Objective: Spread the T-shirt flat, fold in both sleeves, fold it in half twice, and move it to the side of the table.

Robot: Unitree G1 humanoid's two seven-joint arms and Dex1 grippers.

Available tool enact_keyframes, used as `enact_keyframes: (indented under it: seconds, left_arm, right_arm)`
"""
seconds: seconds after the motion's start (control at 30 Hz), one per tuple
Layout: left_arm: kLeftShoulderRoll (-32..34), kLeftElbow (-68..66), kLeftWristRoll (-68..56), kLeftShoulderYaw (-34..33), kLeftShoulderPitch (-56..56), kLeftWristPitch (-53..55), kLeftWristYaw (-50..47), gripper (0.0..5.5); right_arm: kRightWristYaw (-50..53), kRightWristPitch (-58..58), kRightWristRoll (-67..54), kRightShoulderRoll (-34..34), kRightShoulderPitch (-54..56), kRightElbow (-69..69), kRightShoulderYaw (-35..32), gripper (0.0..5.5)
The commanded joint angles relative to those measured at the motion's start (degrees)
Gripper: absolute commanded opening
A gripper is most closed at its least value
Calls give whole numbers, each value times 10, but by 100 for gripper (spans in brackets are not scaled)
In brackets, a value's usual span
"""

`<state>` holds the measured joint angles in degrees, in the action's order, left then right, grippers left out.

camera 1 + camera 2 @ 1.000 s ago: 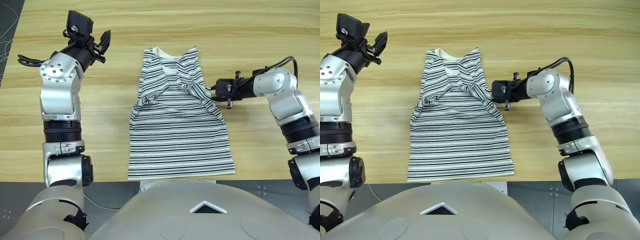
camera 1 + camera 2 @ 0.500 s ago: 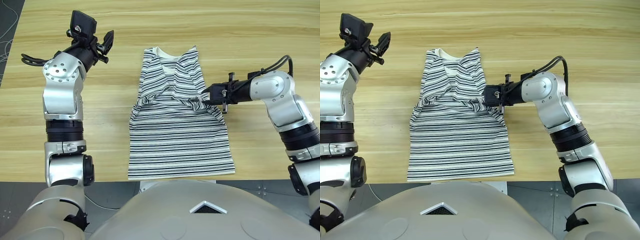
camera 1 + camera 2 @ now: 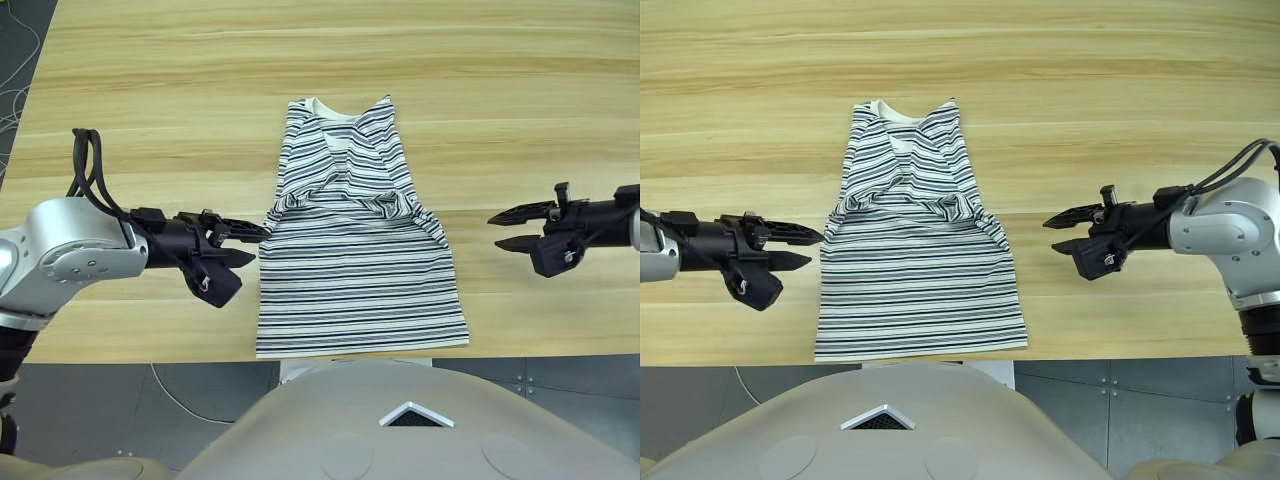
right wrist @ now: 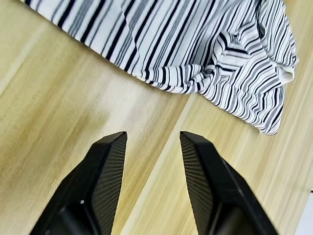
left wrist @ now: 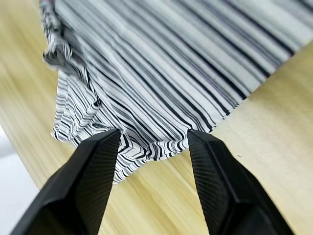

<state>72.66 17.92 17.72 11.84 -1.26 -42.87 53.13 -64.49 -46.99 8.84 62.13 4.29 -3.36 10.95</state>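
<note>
Black-and-white striped T-shirt [image 3: 355,250]: lies lengthwise mid-way along the light wooden counter [image 3: 150,120], hem at the near edge, sleeves turned in and bunched in a ridge across the chest. Risk, as judged: a pinch catching only the top layer, or a drag over that ridge, would spill the sleeve folds. Left hand [image 3: 258,243]: low, tilted steeply down, fingers apart, empty, just beside the shirt's left edge; right hand [image 3: 497,231]: likewise tilted steeply down, apart and empty, well clear of the right edge.
</note>
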Motion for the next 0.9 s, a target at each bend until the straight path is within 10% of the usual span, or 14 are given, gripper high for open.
enact_keyframes:
  seconds: [0.03,0.27,0.9]
  left_arm:
    - [-4,-32,54,5,15,-112,-27,255]
    - [-32,-138,156,30,-44,-255,-104,255]
    - [-69,-175,132,93,-86,-250,-160,255]
  right_arm:
    - [51,-150,61,11,15,-83,6,197]
    - [159,-359,196,-31,26,-171,25,197]
    - [242,-359,250,-13,-9,-117,100,197]
